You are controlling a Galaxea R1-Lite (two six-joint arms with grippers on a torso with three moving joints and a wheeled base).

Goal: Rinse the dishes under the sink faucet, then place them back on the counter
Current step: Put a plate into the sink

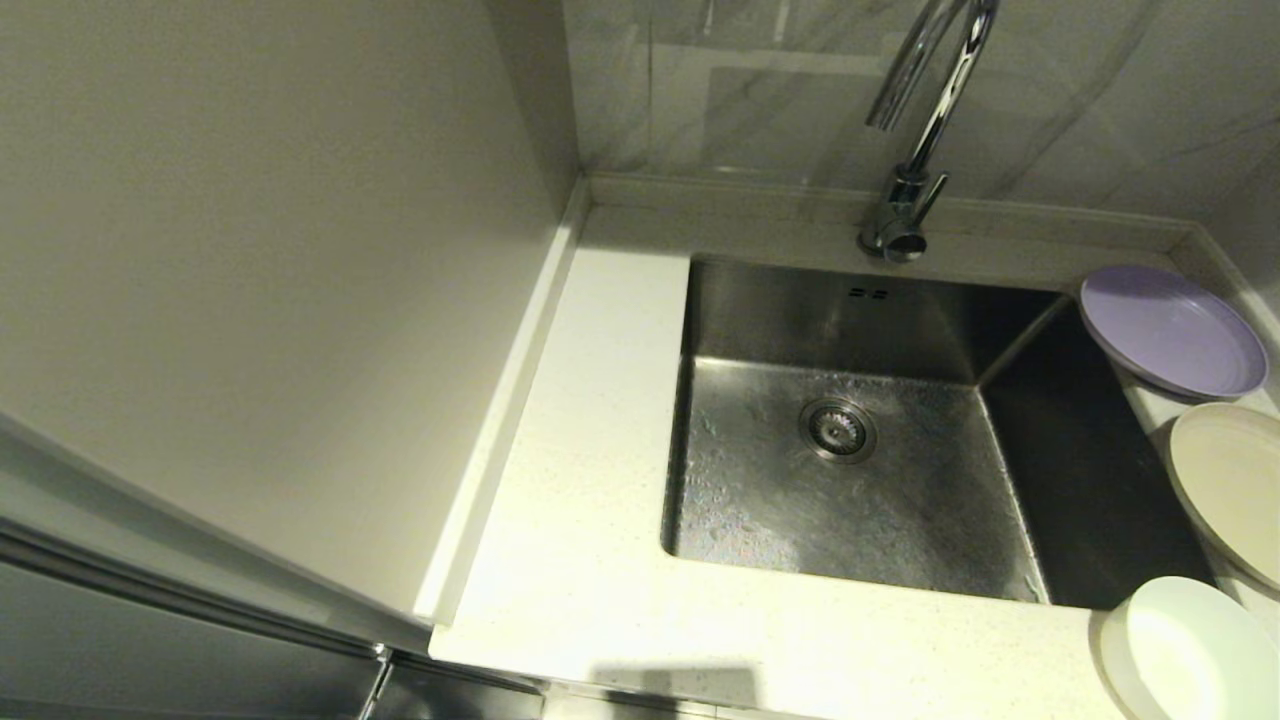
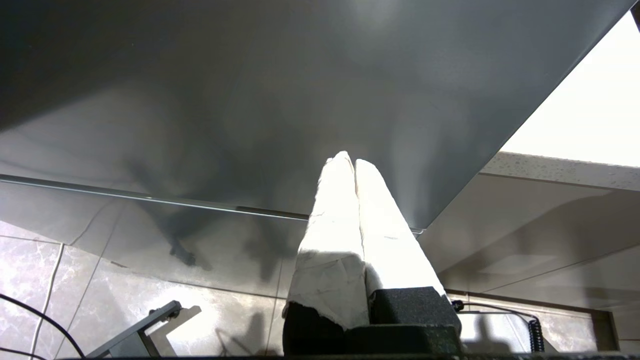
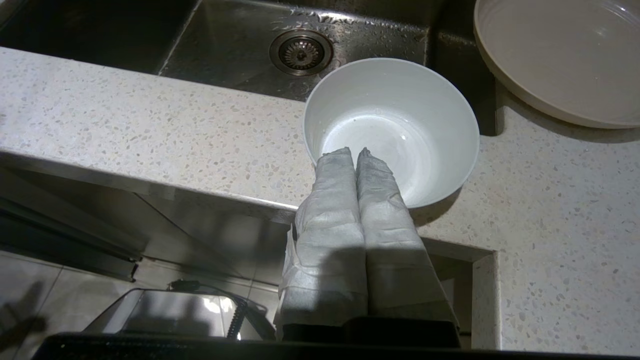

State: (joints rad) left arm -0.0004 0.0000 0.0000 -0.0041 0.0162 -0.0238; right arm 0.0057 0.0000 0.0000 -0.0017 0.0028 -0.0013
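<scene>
Three dishes line the counter [image 1: 590, 500] right of the sink [image 1: 860, 340]: a lilac plate [image 1: 1172, 330] at the back, a cream plate [image 1: 1232, 488] in the middle, a white bowl [image 1: 1190, 650] at the front. Drops glisten in the white bowl [image 3: 395, 117] and on the cream plate [image 3: 560, 55]. The chrome faucet [image 1: 915, 130] rises behind the basin. Neither arm shows in the head view. My right gripper [image 3: 354, 151] is shut and empty, its tips in front of the bowl's near rim, level with the counter's front edge. My left gripper [image 2: 349, 161] is shut, low beside a grey panel.
The basin floor is wet around the strainer drain [image 1: 838, 430]. A tall beige wall [image 1: 260, 280] closes the counter's left side. Below the counter lie a grey cabinet front [image 2: 250, 90] and a tiled floor [image 2: 75, 300] with cables.
</scene>
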